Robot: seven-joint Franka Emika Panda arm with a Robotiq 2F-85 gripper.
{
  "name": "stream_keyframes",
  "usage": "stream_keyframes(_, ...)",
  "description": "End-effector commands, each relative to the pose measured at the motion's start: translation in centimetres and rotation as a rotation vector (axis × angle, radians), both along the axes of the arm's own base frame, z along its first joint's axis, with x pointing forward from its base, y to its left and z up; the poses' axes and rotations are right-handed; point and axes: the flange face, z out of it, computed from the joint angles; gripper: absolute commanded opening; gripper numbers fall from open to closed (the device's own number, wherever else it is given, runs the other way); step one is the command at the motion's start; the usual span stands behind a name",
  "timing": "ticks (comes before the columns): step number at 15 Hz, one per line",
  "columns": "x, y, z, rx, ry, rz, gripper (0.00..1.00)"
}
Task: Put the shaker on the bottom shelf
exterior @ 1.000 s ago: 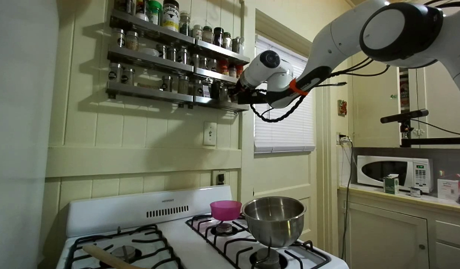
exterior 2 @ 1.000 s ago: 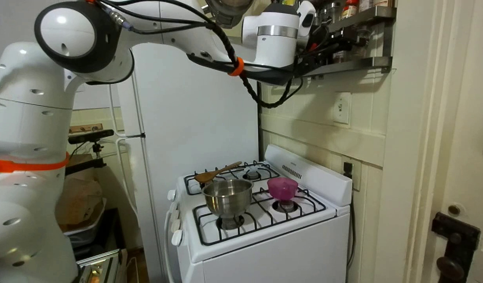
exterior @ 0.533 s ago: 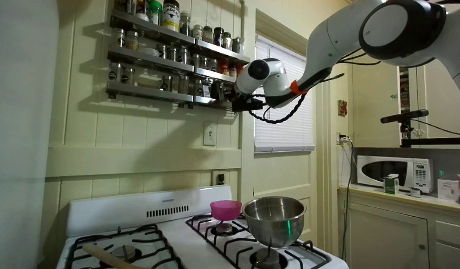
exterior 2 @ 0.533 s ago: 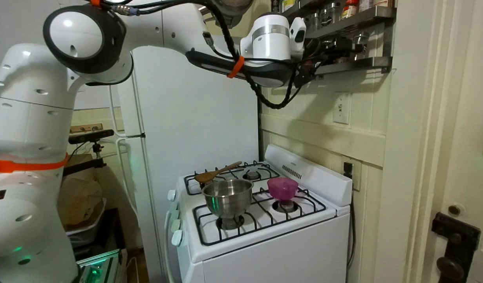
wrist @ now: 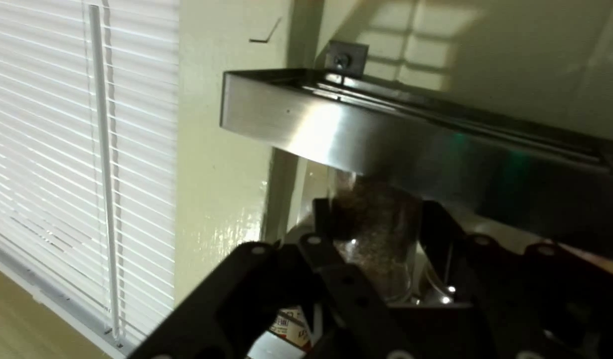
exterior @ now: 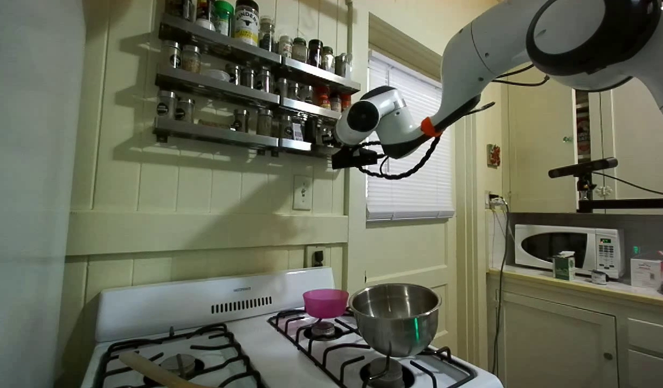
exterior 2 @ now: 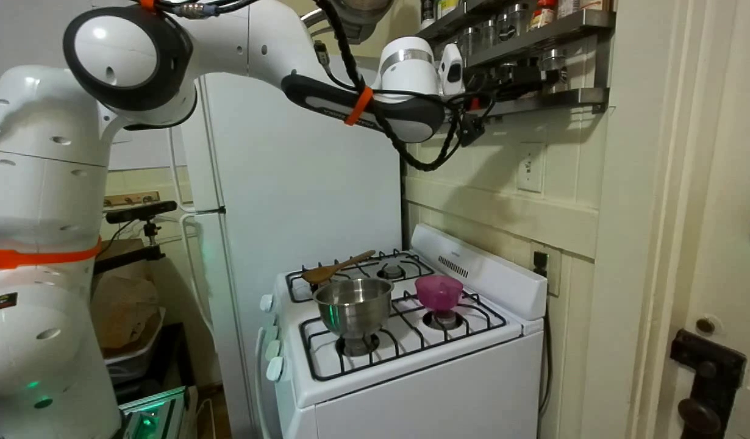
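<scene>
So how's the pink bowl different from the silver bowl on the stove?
The pink bowl is bright pink, while the silver bowl is shiny grey metal. The pink bowl is small; the silver bowl is much bigger. The pink bowl sits over the back burner, and the silver bowl over the front burner. Both stand upright on the stove, open at the top.

White arm (exterior 2: 277, 39) extended high, elbow (exterior 2: 116, 55) bent, wrist (exterior 2: 405, 73) tilted, end effector (wrist: 376, 214) clamped, jaws partway apart
</scene>
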Motion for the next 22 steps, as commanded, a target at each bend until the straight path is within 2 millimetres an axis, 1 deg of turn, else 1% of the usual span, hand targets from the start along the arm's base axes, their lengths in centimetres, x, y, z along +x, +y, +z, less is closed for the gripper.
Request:
stream_keyframes(1, -2.0, 0.0, -0.9, 0.021, -0.013, -0.018, 0.75)
stream_keyframes(3, -2.8, 0.0, -0.4, 0.028, -0.016, -0.022, 0.88)
stream_keyframes(4, -3.2, 0.0, -0.1, 0.027, -0.016, -0.022, 0.96)
stream_keyframes(5, -3.6, 0.0, 0.1, 0.034, -0.003, -0.020, 0.99)
stream_keyframes(9, -6.4, 0.3, 2.5, 0.058, 0.053, -0.004, 1.00)
stream_keyframes(11, -8.6, 0.6, 3.7, 0.078, 0.145, 0.026, 1.00)
stream_keyframes(12, -10.0, 1.2, 4.4, 0.079, 0.178, 0.044, 1.00)
stream_keyframes(14, -12.2, 1.6, 5.8, 0.129, 0.242, 0.087, 1.00)
stream_keyframes(16, -14.1, 1.7, 5.6, 0.179, 0.323, 0.115, 1.00)
stream_keyframes(20, -17.9, 3.3, 5.8, 0.240, 0.485, 0.209, 1.00)
stream_keyframes(22, -19.6, 3.9, 6.5, 0.285, 0.532, 0.305, 1.00)
